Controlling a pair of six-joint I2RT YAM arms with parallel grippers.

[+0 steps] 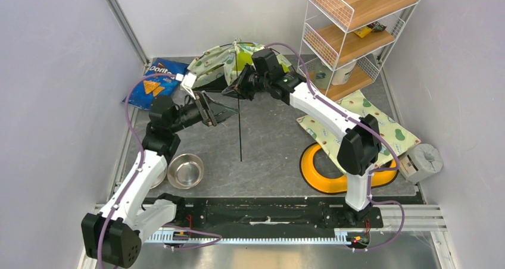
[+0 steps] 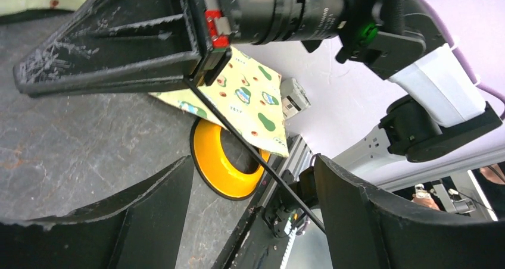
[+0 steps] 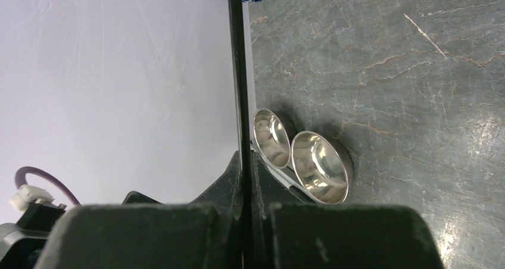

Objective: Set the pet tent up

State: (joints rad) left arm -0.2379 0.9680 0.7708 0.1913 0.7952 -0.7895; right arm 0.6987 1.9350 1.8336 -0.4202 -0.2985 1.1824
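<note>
**Top view.** The pet tent (image 1: 221, 59) lies slumped at the far centre of the table (image 1: 274, 144), not yet standing. Just near of it you see the right gripper (image 1: 236, 90), clamped partway along one thin black pole (image 1: 240, 129). The right wrist view shows both of its fingers pressed against the rod with no gap.

The pole's long axis runs far to near in this view, from that clamp toward the near edge. Its free end is held well above the table surface.

The left gripper (image 1: 219, 110) stands just left of the pole, spread wide and holding nothing, with its opening turned rightward at the rod. In the left wrist view the pole crosses the gap between the two fingers (image 2: 143, 212) on a slant, closer to one than the other. Whether it touches that one cannot be told.

**Relation to note.** The rod lies right of the left gripper and within its span, so your left arm is the nearer one to the free length. The tent lies far of both grippers.

**Judgement.** You appear to be at a second grasp on the pole. Closing calls for the fingers to sit square across the rod, or the thin shaft may slip out sideways.

The matching mat (image 1: 357, 126) and the steel bowl (image 1: 185, 170) lie well apart from this work.
</note>
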